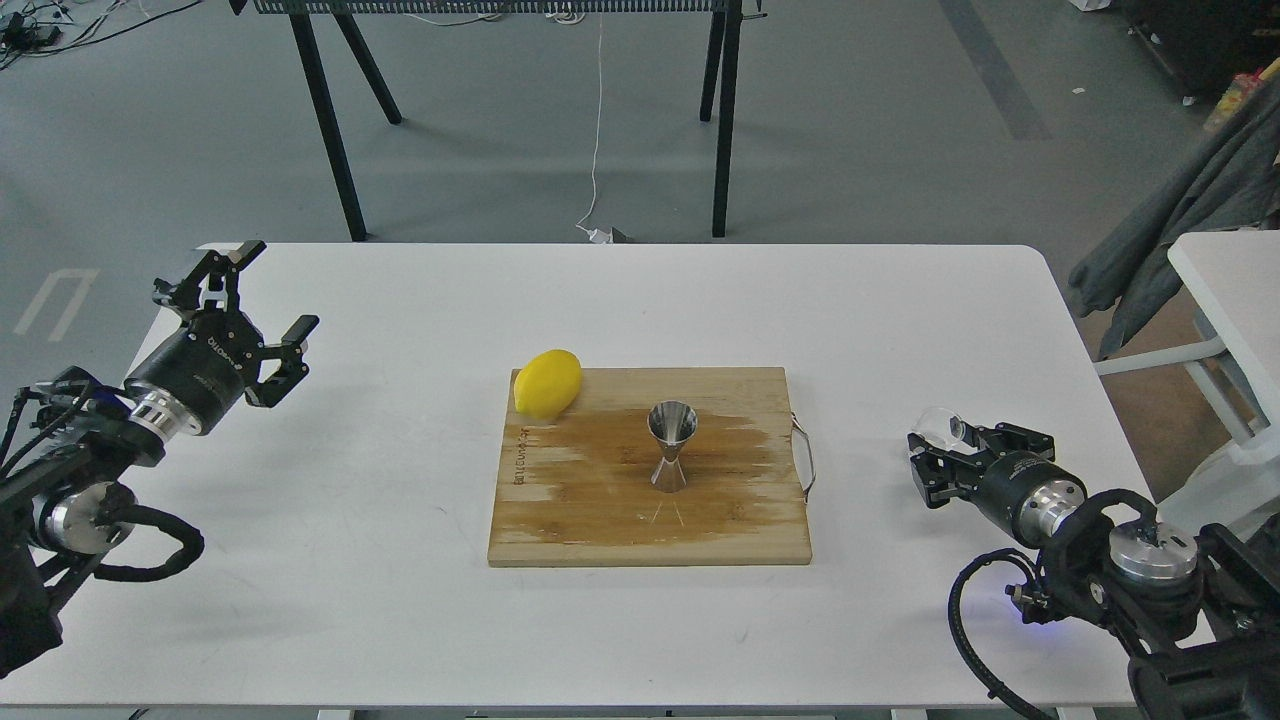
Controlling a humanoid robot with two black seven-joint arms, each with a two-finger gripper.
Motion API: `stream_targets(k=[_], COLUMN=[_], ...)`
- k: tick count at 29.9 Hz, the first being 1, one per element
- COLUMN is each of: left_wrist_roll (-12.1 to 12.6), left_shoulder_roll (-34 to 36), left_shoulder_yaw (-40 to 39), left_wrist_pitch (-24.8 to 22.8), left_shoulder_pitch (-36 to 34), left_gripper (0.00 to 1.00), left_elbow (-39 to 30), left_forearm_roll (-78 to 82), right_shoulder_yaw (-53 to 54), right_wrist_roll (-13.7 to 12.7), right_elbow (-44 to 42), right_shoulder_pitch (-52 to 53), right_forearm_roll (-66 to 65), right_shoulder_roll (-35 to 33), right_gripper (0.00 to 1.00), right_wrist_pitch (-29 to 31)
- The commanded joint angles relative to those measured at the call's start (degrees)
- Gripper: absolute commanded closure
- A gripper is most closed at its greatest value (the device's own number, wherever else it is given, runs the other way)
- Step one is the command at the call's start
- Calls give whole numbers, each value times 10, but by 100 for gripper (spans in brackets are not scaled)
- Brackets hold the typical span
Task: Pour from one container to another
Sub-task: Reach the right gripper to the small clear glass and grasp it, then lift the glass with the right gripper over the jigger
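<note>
We have a single view, taken from our own head, high above the near edge of the white table and tilted forward and down. It faces across the table toward the grey floor and the black-legged stand beyond the far edge. The wooden cutting board sits close to the middle of the picture, seen at moderate range from above. Our arms enter at the bottom corners (left arm left of the board, right arm right).
</note>
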Motion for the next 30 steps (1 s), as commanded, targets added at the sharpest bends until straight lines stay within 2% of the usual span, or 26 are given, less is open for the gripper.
stream_targets(k=[1,4,12,19,22,27,30], left_wrist_roll=[0,0,0,0,0,0,0], left_shoulder_roll=[0,-1,-7,-8,-8,-9,-9], left_shoulder_yaw=[1,1,1,1,1,1,1], left_wrist_pitch=[0,0,0,0,0,0,0], left_shoulder_pitch=[0,3,5,5,5,6,7], left_gripper=[1,1,1,1,1,1,1], left_elbow=[0,0,0,0,0,0,0], left_forearm_roll=[0,0,0,0,0,0,0], right_shoulder_yaw=[0,1,0,0,-25,-80,-96], right_wrist_roll=[0,0,-5,-8,-8,-5,-3], right_elbow=[38,71,142,152,152,150,148], right_shoulder_pitch=[0,0,4,11,21,56,71], right_forearm_roll=[-3,-30,-127,-234,-284,-318,-381], right_shoulder_roll=[-2,-3,0,39,44,43,45], right_gripper=[57,57,59,59,59,59,59], right_wrist_pitch=[21,49,178,258,275,276,275])
